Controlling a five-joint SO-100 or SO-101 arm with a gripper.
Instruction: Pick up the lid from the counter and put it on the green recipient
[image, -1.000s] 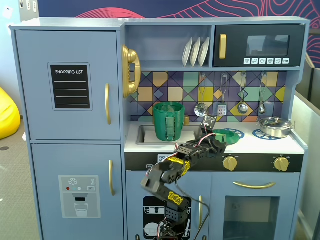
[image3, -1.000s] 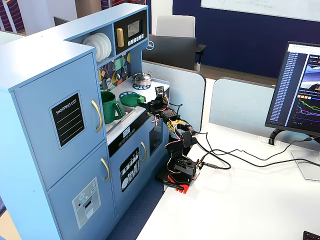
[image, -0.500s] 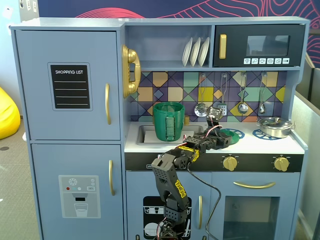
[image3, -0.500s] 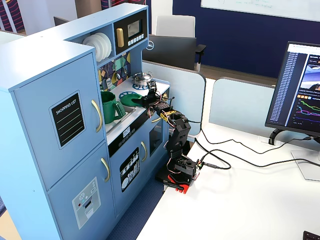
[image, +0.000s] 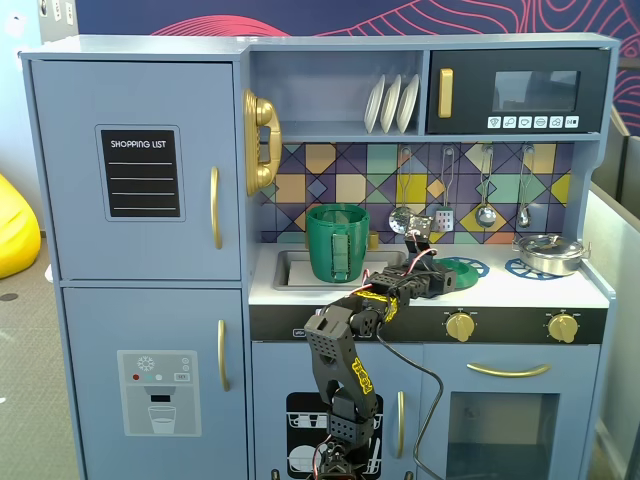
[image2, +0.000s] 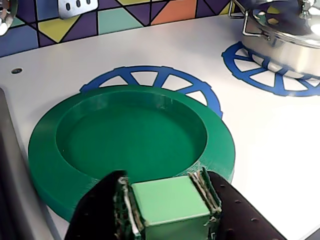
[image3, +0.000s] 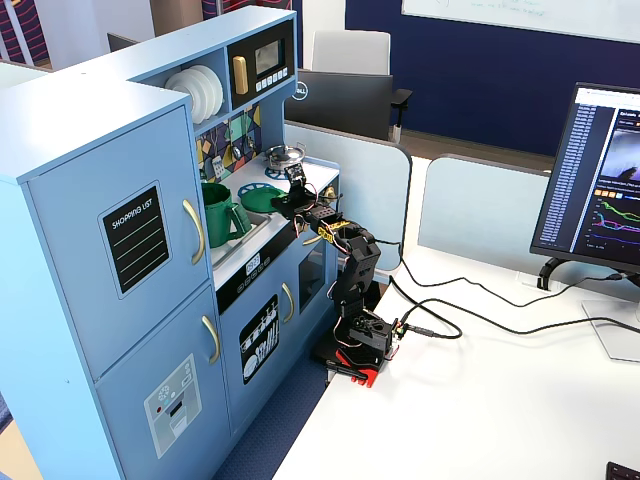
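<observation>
The lid (image2: 130, 140) is a flat green disc lying over a blue burner ring (image2: 150, 76) on the white counter (image2: 270, 140). My gripper (image2: 170, 202) is shut on its light-green tab handle, one black finger on each side. Whether the lid rests on the counter or is lifted slightly, I cannot tell. In a fixed view the lid (image: 463, 268) is right of the gripper (image: 443, 278). The green recipient (image: 337, 242), a tall dark-green pot with a strap handle, stands in the sink to the left. It also shows in another fixed view (image3: 215, 212), left of the lid (image3: 258, 199).
A silver pan (image: 547, 252) sits on the right burner ring; it is at the top right of the wrist view (image2: 285, 35). Utensils (image: 486, 190) hang on the tiled back wall. The sink edge (image: 290, 270) lies between lid and pot.
</observation>
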